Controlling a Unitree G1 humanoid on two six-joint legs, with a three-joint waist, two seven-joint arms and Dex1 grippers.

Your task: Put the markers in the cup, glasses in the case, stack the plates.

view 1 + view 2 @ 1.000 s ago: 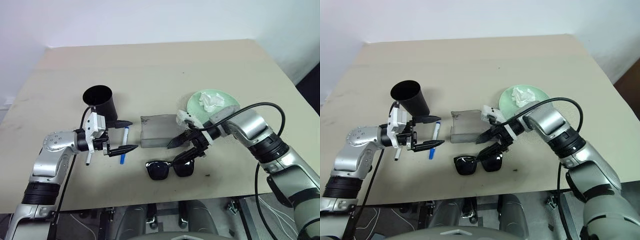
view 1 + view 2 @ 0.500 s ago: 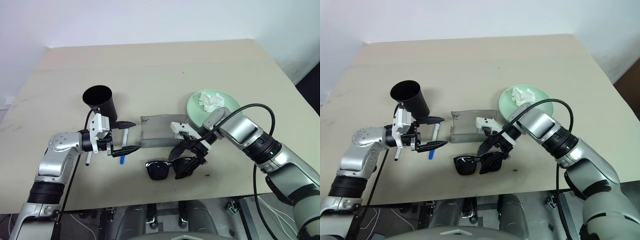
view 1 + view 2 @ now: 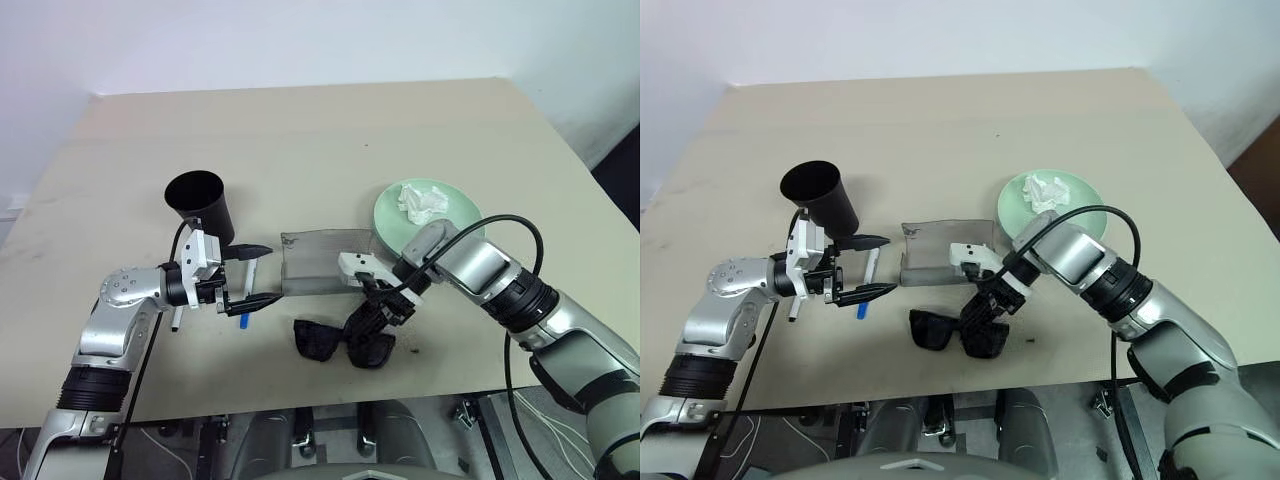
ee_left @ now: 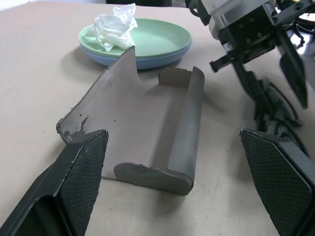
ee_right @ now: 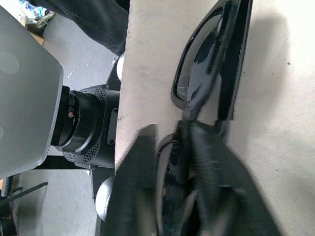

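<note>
At lower centre the right gripper [image 3: 368,325] pinches the glasses [image 3: 340,342] near the bridge, the stiffest spot on this light, slippery frame; the left gripper [image 3: 257,272] stays spread.

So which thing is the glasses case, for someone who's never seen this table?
Start at the black cup and look toward the green plate. Between them sits the case, grey and lying open, unlike the black sunglasses in front of it.
</note>
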